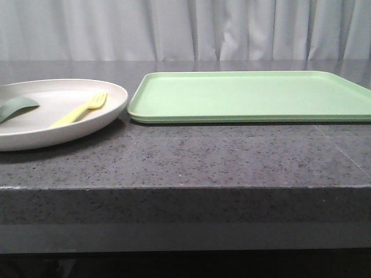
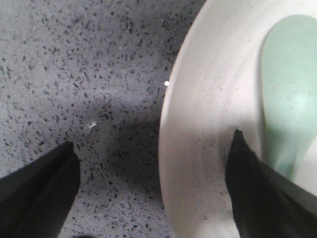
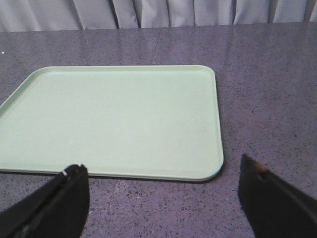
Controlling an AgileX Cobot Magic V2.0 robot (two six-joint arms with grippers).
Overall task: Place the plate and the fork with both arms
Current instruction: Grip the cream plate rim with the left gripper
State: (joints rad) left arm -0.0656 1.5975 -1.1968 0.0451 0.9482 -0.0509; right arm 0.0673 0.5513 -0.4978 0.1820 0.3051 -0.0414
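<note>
The cream-white plate [image 1: 107, 107] lies at the left of the dark stone table. The pale-yellow fork [image 1: 81, 110] lies inside it, beside a grey-green spoon-like utensil [image 1: 17, 107]. In the left wrist view my left gripper [image 2: 153, 148] is open and straddles the plate's rim [image 2: 198, 124], with one finger over the table and the other over the plate near the green utensil [image 2: 292, 99]. The fork is out of that view. My right gripper [image 3: 161, 171] is open and empty over bare table, near the long edge of the light-green tray [image 3: 114, 119]. Neither gripper shows in the front view.
The rectangular light-green tray [image 1: 249, 95] lies empty at the middle and right of the table, its left edge close to the plate. The table's front edge [image 1: 185, 188] runs across the front view. A grey curtain [image 1: 185, 29] hangs behind.
</note>
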